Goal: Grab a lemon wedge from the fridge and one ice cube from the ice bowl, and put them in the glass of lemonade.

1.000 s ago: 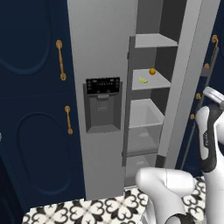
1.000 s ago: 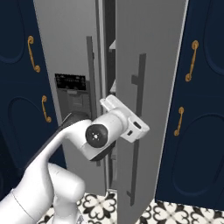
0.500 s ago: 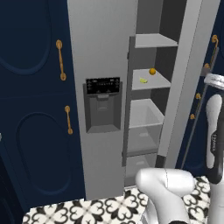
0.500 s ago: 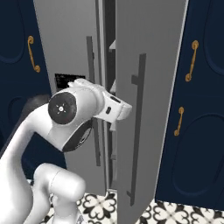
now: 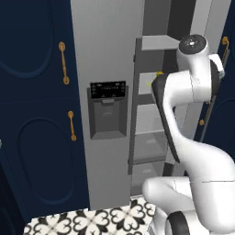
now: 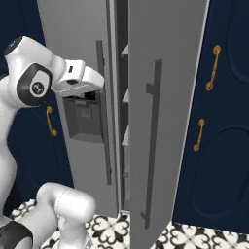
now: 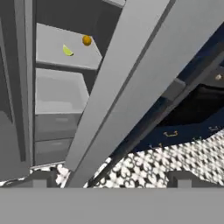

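Navy cabinets (image 5: 32, 114) with gold handles (image 5: 63, 63) flank the scene on both sides, above a black-and-white patterned floor (image 5: 92, 220). Between them stands the fridge (image 5: 103, 50) — tall, light grey, with a dark dispenser panel (image 5: 108, 110) set in its left door. Its right door (image 6: 160, 116), carrying a long vertical handle (image 6: 151, 146), stands open and, in the right base view, covers most of the interior, leaving a narrow gap at 12 o'clock through which shelf edges show.

Grey shelves (image 7: 65, 54) are stacked inside. In the hand view the lemon wedge (image 7: 67, 51) lies on an upper shelf at about 11 o'clock — a pale yellow-green sliver, resting flat. Near it on the same shelf, apart from it toward 1 o'clock, sits a small round orange fruit (image 7: 87, 40). In the left base view both appear as small specks at the edge of the arm's elbow.

The white arm is raised in front of the fridge opening. The gripper (image 6: 99, 80) points toward the gap between the doors, at dispenser height; its fingers are spread wide and pinch nothing.
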